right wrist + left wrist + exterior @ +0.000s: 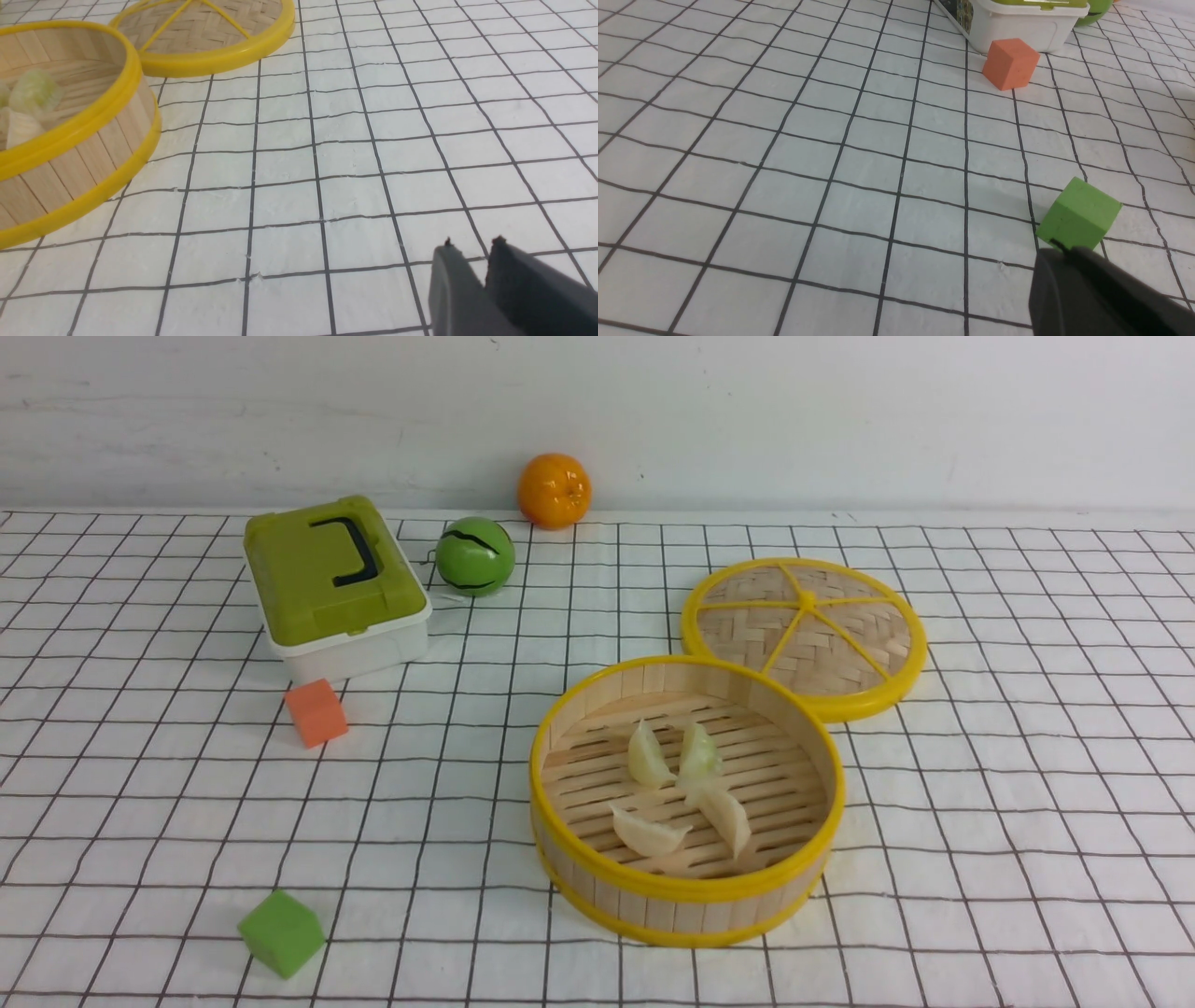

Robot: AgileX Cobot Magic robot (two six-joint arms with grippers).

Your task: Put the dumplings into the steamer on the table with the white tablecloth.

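Note:
The round bamboo steamer [597,892] stands on the white tablecloth [980,821] right of centre. Several dumplings lie on its slatted floor: two pale greenish ones [649,753] at the back and two cream-white ones [647,833] in front. In the right wrist view the steamer's wall [70,163] and a greenish dumpling [37,91] show to one side. My right gripper [472,243] hangs over bare cloth away from the steamer, with a narrow gap between its fingers and nothing in it. My left gripper [1064,251] is shut and empty, its tip just before a green cube [1080,217]. Neither gripper shows in the front view.
The flat woven lid [805,633] lies behind the steamer, touching it. A green-lidded white box [331,586], a green ball [474,555] and an orange [555,490] stand at the back left. An orange cube [316,712] and the green cube [281,932] lie on the left.

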